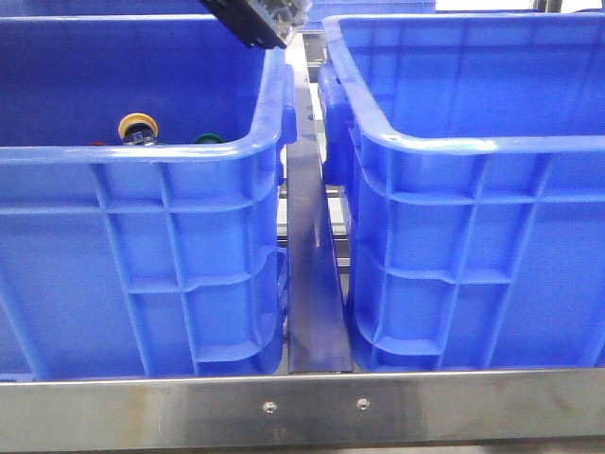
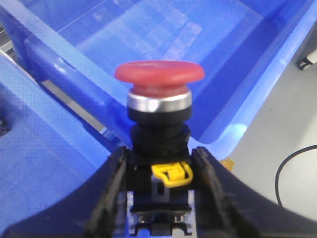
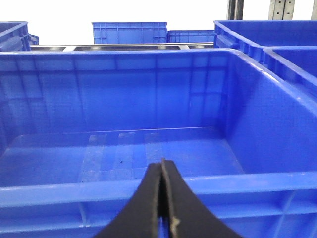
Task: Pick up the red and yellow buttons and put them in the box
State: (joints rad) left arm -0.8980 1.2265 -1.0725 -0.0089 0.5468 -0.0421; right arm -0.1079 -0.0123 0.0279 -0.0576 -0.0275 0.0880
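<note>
My left gripper (image 2: 159,167) is shut on the dark body of the red button (image 2: 159,75), cap pointing away, held in the air over the edge of an empty blue box (image 2: 69,67). In the front view this gripper (image 1: 255,21) is at the top, above the inner wall of the left crate (image 1: 142,246). The yellow button (image 1: 138,127) lies inside the left crate, just showing over its near rim. The right box (image 1: 473,236) stands beside it. My right gripper (image 3: 162,168) is shut and empty, low in front of the near rim of an empty blue box (image 3: 74,181).
A green-capped button (image 1: 208,138) lies next to the yellow one in the left crate. A metal bar (image 1: 312,274) runs between the two crates, and a steel rail (image 1: 302,407) crosses the front. More blue crates (image 3: 130,32) stand behind.
</note>
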